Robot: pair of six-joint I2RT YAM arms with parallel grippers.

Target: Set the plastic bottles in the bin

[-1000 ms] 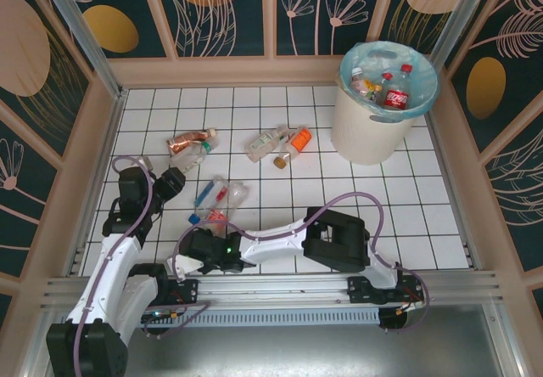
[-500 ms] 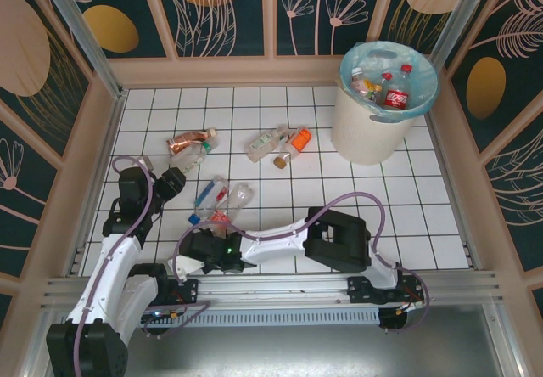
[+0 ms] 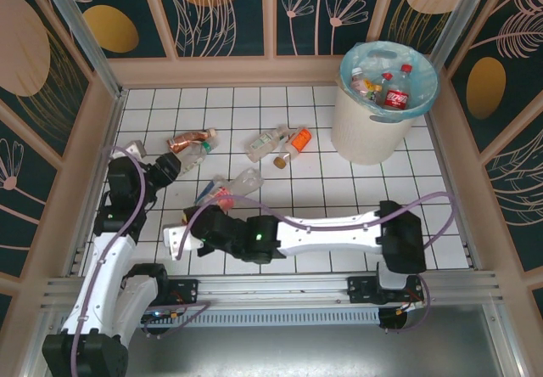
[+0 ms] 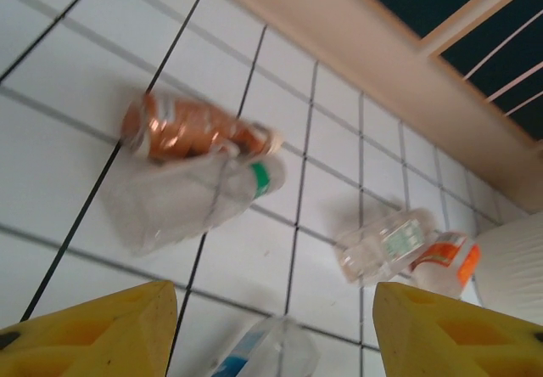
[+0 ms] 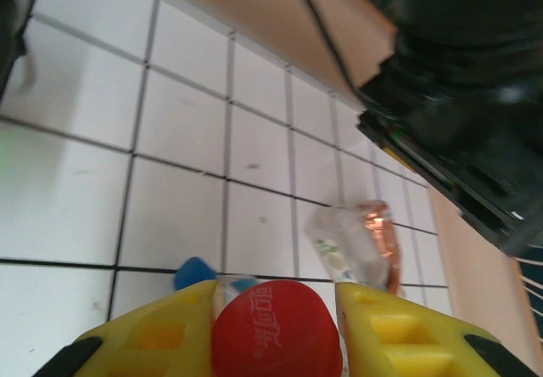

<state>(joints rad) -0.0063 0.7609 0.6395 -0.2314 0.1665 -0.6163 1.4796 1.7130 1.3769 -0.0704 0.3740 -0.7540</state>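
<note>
Several plastic bottles lie on the white tiled floor. My right gripper [image 3: 212, 213] [image 5: 276, 326] is shut on the red-capped bottle [image 5: 276, 330] [image 3: 227, 194], with a blue cap [image 5: 195, 272] just beyond it. My left gripper [image 3: 165, 170] [image 4: 276, 330] stands open above the floor, and the tip of a blue-labelled bottle [image 4: 265, 353] shows low in the gap without touching the fingers. Ahead of it lie a copper-labelled bottle [image 4: 191, 131] [image 3: 182, 142] and a clear green-capped one [image 4: 182, 194]. The bin [image 3: 382, 114] at the back right holds several bottles [image 3: 394, 88].
A clear bottle [image 3: 265, 142] [image 4: 386, 245] and an orange-labelled one [image 3: 297, 142] [image 4: 445, 258] lie mid-floor, left of the bin. A low beige wall [image 3: 221, 71] rings the floor. My left arm's black body [image 5: 458, 97] looms close ahead of the right gripper.
The right arm rose and its gripper closed on the red-capped bottle, which shifted a little. The left arm rose a little.
</note>
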